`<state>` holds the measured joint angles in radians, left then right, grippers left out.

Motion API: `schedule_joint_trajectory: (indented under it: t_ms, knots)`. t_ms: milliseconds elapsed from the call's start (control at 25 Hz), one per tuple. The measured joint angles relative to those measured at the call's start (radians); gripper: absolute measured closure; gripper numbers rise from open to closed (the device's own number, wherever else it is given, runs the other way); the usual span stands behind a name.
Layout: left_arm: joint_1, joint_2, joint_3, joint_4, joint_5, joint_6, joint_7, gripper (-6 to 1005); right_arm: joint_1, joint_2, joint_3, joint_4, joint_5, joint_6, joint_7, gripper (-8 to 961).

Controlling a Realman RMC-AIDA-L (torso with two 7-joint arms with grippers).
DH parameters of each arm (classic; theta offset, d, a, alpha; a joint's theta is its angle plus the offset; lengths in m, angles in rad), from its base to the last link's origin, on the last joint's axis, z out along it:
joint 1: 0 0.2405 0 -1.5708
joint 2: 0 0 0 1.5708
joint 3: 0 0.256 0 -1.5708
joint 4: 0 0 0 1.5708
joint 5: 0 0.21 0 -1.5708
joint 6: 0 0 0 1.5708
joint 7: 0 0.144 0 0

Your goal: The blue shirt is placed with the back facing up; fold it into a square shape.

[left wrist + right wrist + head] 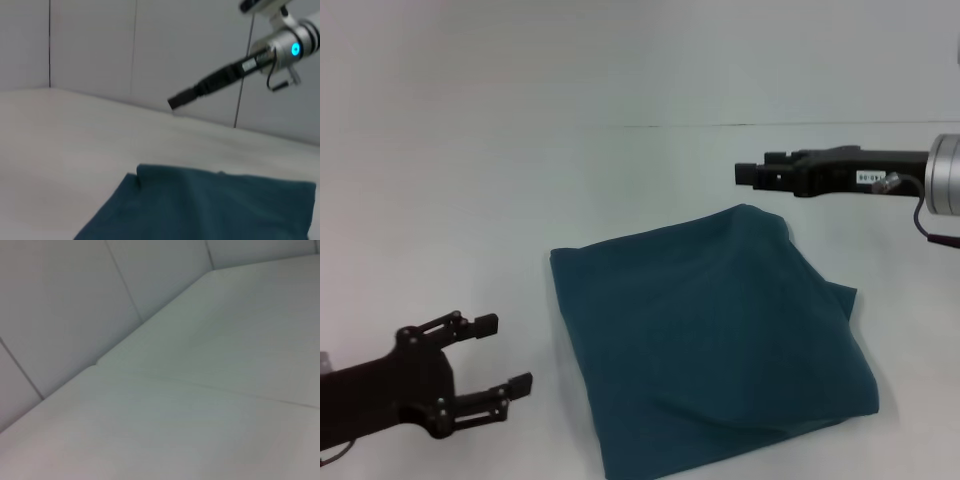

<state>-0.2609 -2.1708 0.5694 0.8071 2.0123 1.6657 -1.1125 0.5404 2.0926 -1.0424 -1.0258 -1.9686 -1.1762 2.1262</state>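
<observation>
At the near left our left gripper (505,353) hangs over the bare table (470,200), fingers spread and holding nothing, just left of the shirt (710,340). The shirt lies in the middle, folded to a rough, skewed square, plain side up, its top layer puffed and its right edge stepped. We judge the layers could spring open or slide if either gripper brushes them. At the far right our right gripper (752,173) hovers just beyond the shirt's far corner, apparently clear of it, fingers slightly parted and empty; dropping low, it could snag that corner.
</observation>
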Motion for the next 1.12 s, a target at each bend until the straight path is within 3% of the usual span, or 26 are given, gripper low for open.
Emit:
schedule_joint_trajectory:
  t_ms: [80,240,440,840,1120]
  knots:
    - [-0.007,0.0,0.036,0.0,0.005,-0.043,-0.003,146,0.002,0.0,-0.002,0.0,-0.002,0.028,0.0,506]
    - [-0.04,0.002,0.097,-0.001,0.031,-0.102,-0.044,139,0.003,0.0,-0.001,0.0,-0.002,0.064,-0.002,338]
    - [-0.062,0.001,0.187,0.037,0.036,-0.076,-0.125,130,-0.005,-0.002,0.008,0.007,0.002,0.077,-0.006,167]
    - [-0.074,-0.006,0.314,0.037,-0.021,-0.057,-0.147,125,-0.01,-0.008,0.051,0.045,-0.002,0.081,-0.004,168]
    - [-0.116,-0.006,0.409,-0.032,-0.065,-0.177,-0.093,127,-0.007,-0.008,0.057,0.054,-0.003,0.075,-0.005,169]
